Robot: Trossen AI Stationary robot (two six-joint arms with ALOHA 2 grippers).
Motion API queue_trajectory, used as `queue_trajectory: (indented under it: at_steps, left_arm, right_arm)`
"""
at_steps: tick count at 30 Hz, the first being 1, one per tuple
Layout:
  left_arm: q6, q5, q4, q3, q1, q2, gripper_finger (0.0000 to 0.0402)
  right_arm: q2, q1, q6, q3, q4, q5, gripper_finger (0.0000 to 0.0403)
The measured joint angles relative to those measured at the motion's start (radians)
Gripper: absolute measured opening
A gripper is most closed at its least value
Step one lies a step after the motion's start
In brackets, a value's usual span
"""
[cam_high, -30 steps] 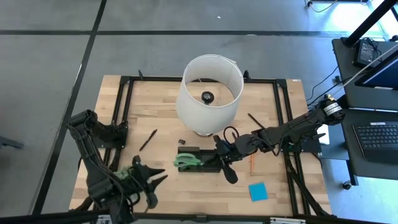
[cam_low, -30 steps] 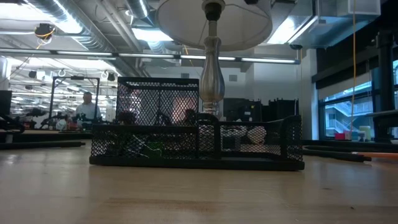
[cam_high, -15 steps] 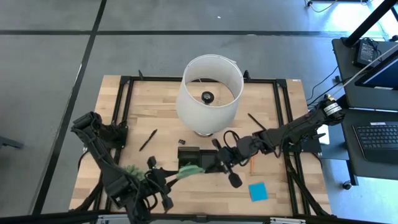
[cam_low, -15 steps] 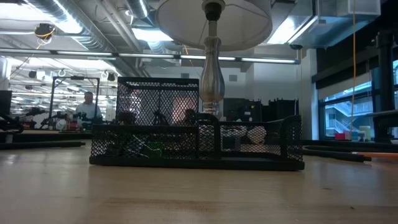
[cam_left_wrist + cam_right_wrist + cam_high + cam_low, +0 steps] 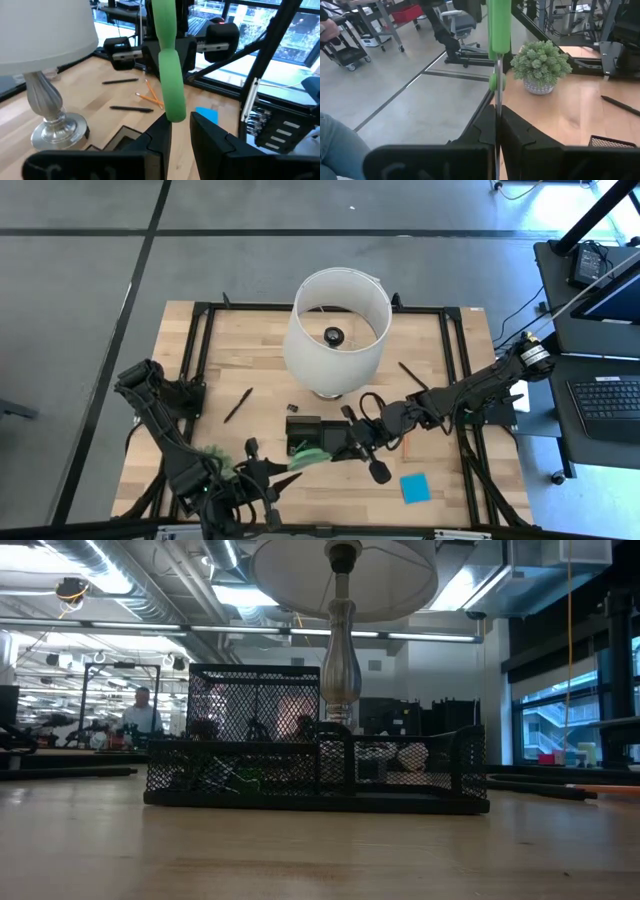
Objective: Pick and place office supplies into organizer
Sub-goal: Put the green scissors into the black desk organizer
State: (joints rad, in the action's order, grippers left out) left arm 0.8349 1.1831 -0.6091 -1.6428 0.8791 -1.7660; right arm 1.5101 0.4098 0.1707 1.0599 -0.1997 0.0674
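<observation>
starting on the left, the left gripper [image 5: 181, 125] reaches in from the table's near left corner, jaws narrowly parted. the handle of the green-handled scissors [image 5: 170, 75] hangs right at their mouth, and whether the fingers [image 5: 160, 135] touch it, i cannot tell. behind that arm sits the spiky green plant [image 5: 541, 62], and farther back a thin dark pen [image 5: 237, 406] lies on the wood by itself. moving to the centre, the scissors are off the table, and from above their green handle shows across the near edge of the black mesh organizer [image 5: 305, 426], which stands just in front of the white lamp [image 5: 335, 330]. on to the right gripper [image 5: 497, 120]: it is clamped tight on the scissors' blade, handle pointing away toward the left arm, so the right arm carries them. further right, the orange pencil [image 5: 407, 445] lies beside that arm, and the blue sticky-note pad [image 5: 414, 488] rests near the front edge, well apart from the organizer.
</observation>
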Motion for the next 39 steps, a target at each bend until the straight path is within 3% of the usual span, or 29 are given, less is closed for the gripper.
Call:
queue_trajectory:
  at_steps: [9,16,24,30,37,39]
  left_arm:
    - [-0.006,-0.008,0.009,0.000,-0.034,0.001,0.0065]
    - [0.016,-0.067,0.008,0.000,-0.055,0.001,0.0099]
    - [-0.011,-0.050,0.007,0.000,-0.057,0.003,0.0116]
    - [-0.011,-0.051,0.007,0.000,-0.057,0.007,0.0094]
    - [-0.084,-0.056,0.015,0.000,-0.057,0.008,0.0018]
    - [-0.086,-0.056,0.014,0.000,-0.057,0.008,0.0016]
  right_arm:
    - [0.000,0.010,0.008,0.000,0.013,-0.006,0.0015]
    - [0.000,0.013,0.008,0.000,0.014,-0.005,0.0015]
    - [0.000,0.013,0.009,0.000,0.055,-0.005,0.0015]
    - [0.000,0.013,0.009,0.000,0.061,-0.005,0.0015]
    - [0.000,0.012,-0.001,0.000,0.064,-0.010,0.0015]
    - [0.000,0.012,-0.001,0.000,0.064,-0.010,0.0016]
